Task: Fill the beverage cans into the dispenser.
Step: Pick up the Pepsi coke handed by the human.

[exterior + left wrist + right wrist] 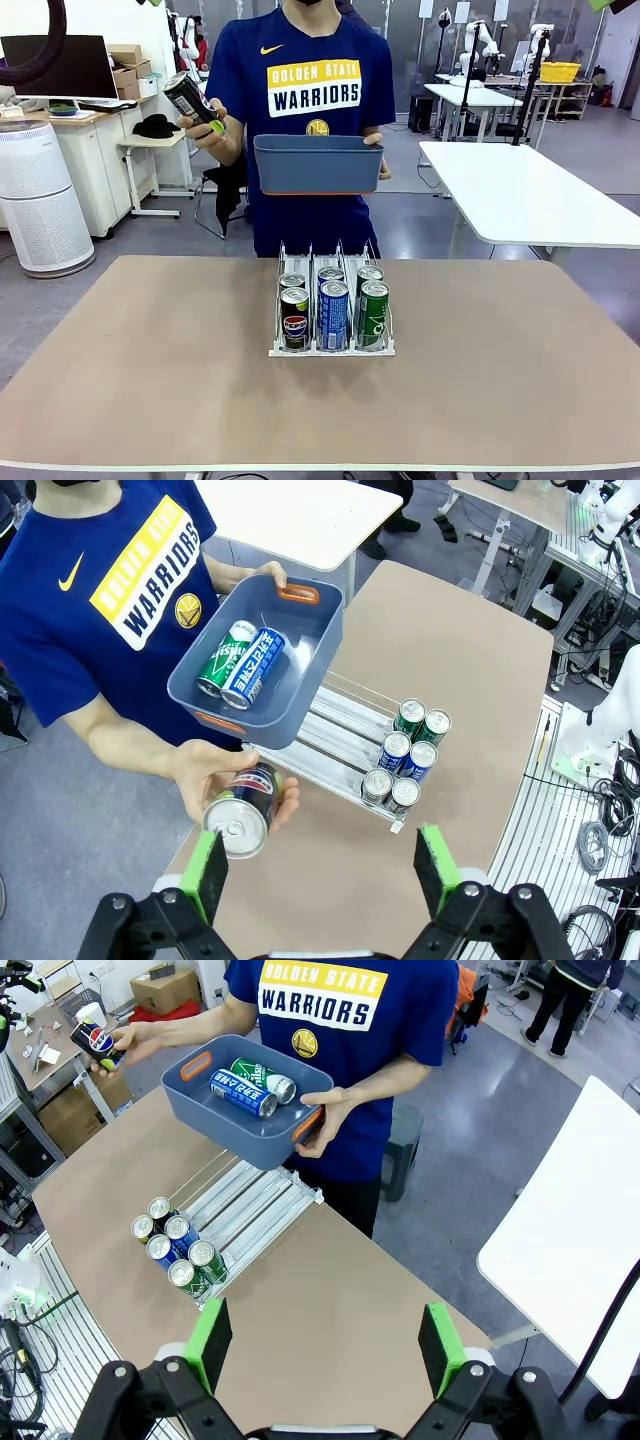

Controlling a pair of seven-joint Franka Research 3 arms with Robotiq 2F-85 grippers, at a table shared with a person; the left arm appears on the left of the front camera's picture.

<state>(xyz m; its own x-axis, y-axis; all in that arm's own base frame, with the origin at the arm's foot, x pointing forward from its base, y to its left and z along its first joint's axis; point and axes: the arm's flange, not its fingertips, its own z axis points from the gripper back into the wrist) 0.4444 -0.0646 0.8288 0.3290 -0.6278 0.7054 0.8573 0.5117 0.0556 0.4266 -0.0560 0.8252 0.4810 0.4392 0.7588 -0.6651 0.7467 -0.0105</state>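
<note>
From the front, the low clear dispenser (330,351) sits at the middle of the tan table (150,380), each of its three lanes holding two upright cans at the near end: Pepsi cans (295,325) left, Pocari Sweat cans (333,312) middle, green cans (373,312) right. Beyond it a person holds a blue bin (318,168) in one hand (376,160) and lifts a dark can (188,98) in the other hand (207,128). In the left wrist view the left gripper (320,865) hangs high over the table, jaws spread wide and empty, the dark can held up near it; a green-and-white can (222,660) and a blue can (255,667) lie in the bin. In the right wrist view the right gripper (325,1345) hangs likewise, jaws wide, nothing held, well apart from the dispenser
</note>
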